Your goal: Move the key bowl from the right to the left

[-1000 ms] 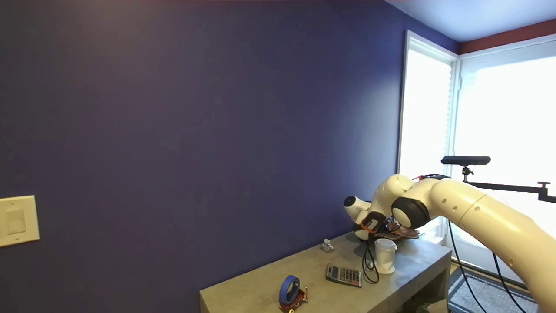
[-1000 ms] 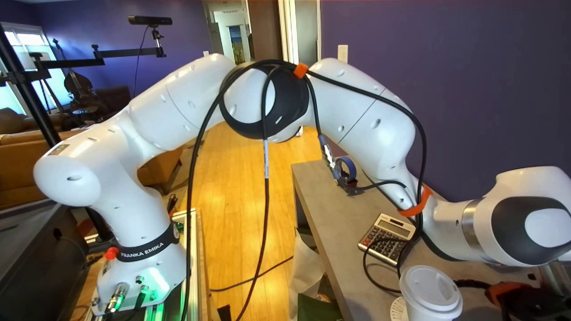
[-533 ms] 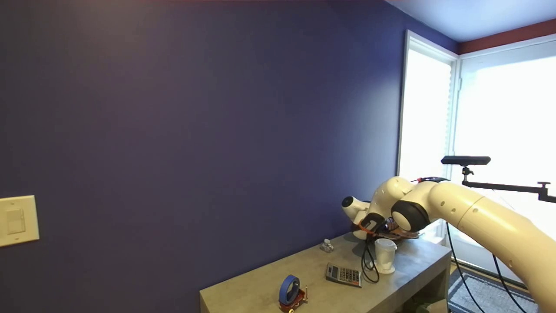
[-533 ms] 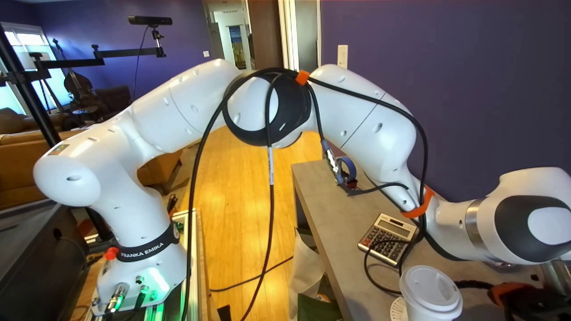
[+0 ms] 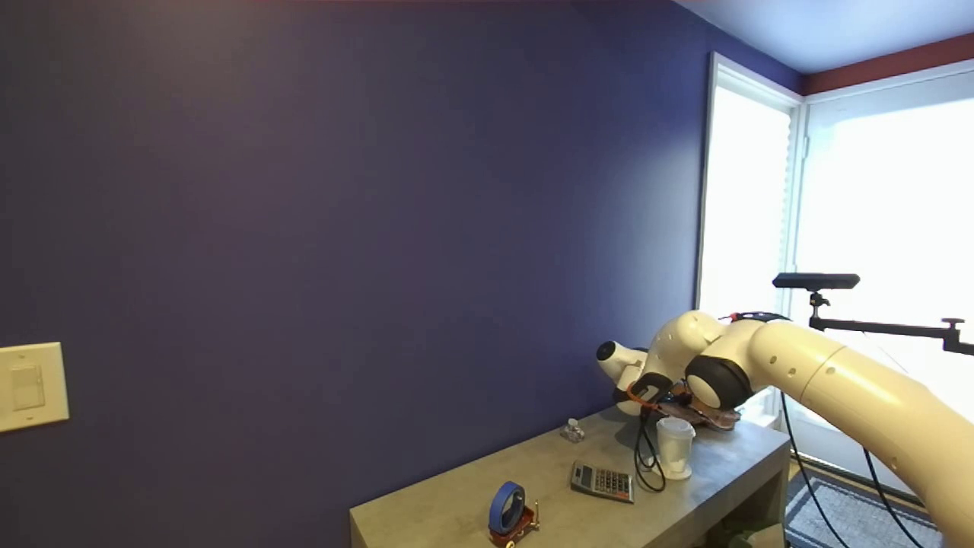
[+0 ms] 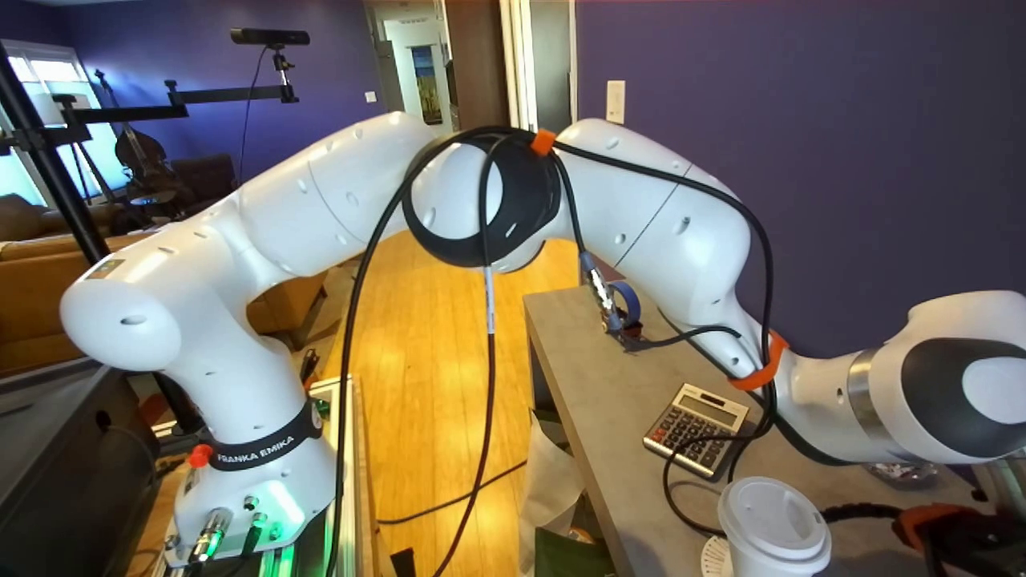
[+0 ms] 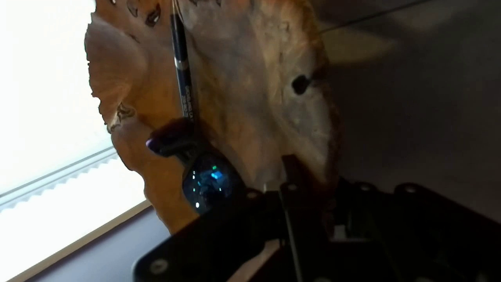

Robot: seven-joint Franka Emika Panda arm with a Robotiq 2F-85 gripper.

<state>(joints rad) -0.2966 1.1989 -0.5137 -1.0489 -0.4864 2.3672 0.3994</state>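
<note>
In the wrist view, the gripper [image 7: 315,180] stands at the bottom of the frame. Its fingers [image 7: 290,187] are set close together, one on each side of the rim of the key bowl [image 7: 242,82], which is gripped between them; the contact faces lie in dark shade. The bowl is brown wood with a jagged edge and carries a pen [image 7: 181,64] and a pair of sunglasses [image 7: 211,182]. In an exterior view, the bowl is located near the window-end edge of the grey tabletop [image 5: 456,502], partly covered by the robot arm [image 5: 837,380], which also hides the gripper. Whether the bowl touches the tabletop cannot be seen. The lidded white cup [image 5: 675,449] stands upright near the bowl, closer to the front edge than to the wall edge. A calculator [image 5: 603,482] lies farther from the window end. A small clear item [image 5: 572,431] rests just beside the wall edge. A blue ring [image 5: 499,508] stands upright on a small red base [image 5: 517,530], toward the end edge opposite the bowl. In an exterior view, black cables [image 6: 490,377] run along the arm; one loop overlaps the calculator and hangs beside the cup. A white slotted disc [image 6: 713,557] shows at the cup's foot.
</note>
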